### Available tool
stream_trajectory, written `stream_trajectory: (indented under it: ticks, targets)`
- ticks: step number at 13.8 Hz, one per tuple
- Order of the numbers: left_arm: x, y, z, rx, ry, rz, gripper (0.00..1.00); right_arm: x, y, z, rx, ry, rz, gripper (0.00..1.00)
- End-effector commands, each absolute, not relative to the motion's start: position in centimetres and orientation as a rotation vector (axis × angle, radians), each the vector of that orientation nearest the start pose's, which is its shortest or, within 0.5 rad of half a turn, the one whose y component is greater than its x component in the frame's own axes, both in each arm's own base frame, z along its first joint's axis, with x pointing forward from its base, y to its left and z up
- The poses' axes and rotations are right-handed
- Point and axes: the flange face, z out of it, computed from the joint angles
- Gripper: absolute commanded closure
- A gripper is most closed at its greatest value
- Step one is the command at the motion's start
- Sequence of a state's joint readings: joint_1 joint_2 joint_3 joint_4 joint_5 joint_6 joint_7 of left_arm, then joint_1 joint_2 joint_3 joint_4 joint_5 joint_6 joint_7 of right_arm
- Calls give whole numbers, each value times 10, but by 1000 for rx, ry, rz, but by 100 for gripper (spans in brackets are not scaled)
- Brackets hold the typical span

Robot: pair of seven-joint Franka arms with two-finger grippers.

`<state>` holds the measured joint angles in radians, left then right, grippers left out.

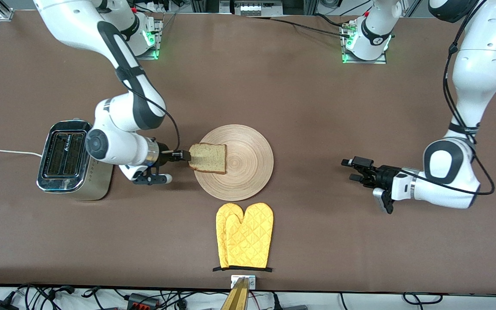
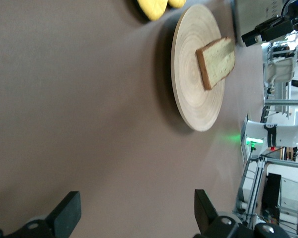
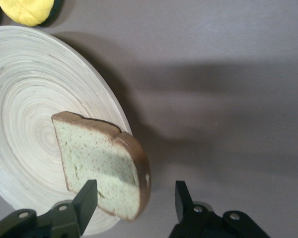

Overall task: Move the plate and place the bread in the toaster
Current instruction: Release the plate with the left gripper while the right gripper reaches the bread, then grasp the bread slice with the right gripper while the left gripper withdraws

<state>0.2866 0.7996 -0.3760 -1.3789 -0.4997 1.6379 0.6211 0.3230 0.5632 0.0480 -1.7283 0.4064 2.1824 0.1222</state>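
The right gripper (image 1: 184,155) is above the edge of the plate (image 1: 248,172) that faces the right arm's end of the desk (image 1: 308,94). Its fingers (image 3: 87,198) stand apart above the crust edge of the bread (image 1: 208,158), not yet pressing it as far as the right wrist view shows. The bread lies on the plate, with that edge a little over the rim, toward the toaster (image 1: 65,159). The toaster stands beside the plate at the right arm's end, slots up. To do this step well, I think the gripper should go down over the crust and close gently, because soft bread can bend or tear. Then it should lift straight up, so that the plate is not dragged. The left gripper (image 1: 357,170) waits open above bare desk toward the left arm's end, well apart from the plate. A pair of yellow oven mitts (image 1: 244,234) lies nearer to the front camera than the plate.
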Motion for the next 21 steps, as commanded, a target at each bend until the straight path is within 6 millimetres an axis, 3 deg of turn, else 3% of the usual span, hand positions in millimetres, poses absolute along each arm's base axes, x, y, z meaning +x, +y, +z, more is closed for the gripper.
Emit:
stream_trajectory:
  ticks: [1,6,9,11,13,16,19,21]
  targets:
    - [680,-50,304,2302,-521,-471,0,613,262,242,-2815,77,267,29]
    - [667,-72,397,2528,-475,-509,0,611,260,226,-2820,90,295,29]
    - [653,-77,458,2748,-516,-468,0,611,260,224,-2819,125,307,29]
    - [640,-72,486,2848,-520,-492,0,610,261,222,-2819,125,312,31]
    - [625,-69,517,2937,-474,-499,0,609,262,222,-2778,169,333,45]
    - [608,-49,539,2978,-429,-474,0,608,265,222,-2761,178,339,65]
    - [596,-54,564,3054,-389,-362,0,608,265,222,-2761,155,334,77]
    - [582,-46,568,3084,-343,-294,0,610,263,223,-2760,150,331,83]
